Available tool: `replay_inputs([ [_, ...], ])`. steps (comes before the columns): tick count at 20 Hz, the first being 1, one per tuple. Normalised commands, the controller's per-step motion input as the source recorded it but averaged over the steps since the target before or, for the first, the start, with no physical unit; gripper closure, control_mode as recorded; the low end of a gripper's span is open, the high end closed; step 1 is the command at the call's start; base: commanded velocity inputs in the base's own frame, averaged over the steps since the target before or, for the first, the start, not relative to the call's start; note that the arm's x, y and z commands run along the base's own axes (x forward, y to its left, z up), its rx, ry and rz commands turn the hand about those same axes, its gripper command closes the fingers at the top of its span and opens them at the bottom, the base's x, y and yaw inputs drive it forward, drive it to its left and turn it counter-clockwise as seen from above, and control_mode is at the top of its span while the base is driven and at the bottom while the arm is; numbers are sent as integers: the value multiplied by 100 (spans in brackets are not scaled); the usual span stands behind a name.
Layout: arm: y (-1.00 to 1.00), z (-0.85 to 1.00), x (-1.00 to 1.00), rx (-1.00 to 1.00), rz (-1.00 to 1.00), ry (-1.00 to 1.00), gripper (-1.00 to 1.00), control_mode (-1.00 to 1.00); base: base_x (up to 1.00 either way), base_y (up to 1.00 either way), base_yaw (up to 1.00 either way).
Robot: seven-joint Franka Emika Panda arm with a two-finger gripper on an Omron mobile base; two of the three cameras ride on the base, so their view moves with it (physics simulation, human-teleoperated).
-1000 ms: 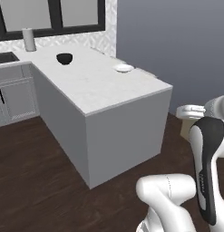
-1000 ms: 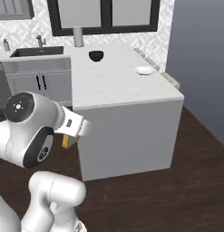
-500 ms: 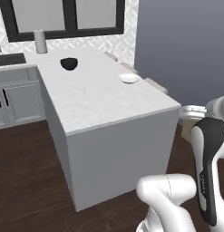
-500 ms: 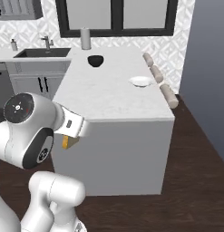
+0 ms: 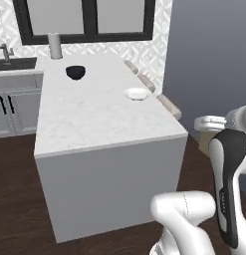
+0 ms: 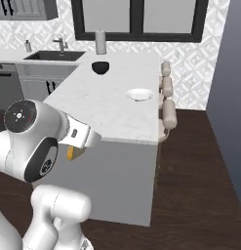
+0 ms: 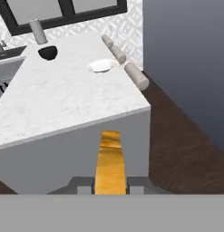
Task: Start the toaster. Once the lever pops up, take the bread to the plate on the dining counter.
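Hand view shows the gripper (image 7: 110, 183) pinching the bread (image 7: 110, 162) edge-on, short of the dining counter (image 7: 68, 97).

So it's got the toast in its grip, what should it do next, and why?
Probably lift and carry the bread forward over the dining counter toward the plate. The end effector is shut on the slice, held edge-on, low before the counter's near side wall. The plate sits near the counter's right edge, beside the stools, so the slice likely must clear the top edge first.
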Motion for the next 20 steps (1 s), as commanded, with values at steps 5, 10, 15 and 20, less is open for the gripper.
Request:
replay_inputs([
  [5, 0, 0, 0, 0, 0, 0, 100, 100, 51, -95, 35],
  [10, 0, 0, 0, 0, 0, 0, 100, 100, 44, -87, 40],
  [15, 0, 0, 0, 0, 0, 0, 100, 100, 33, -86, 41],
  [20, 0, 0, 0, 0, 0, 0, 100, 100, 15, -86, 43],
])
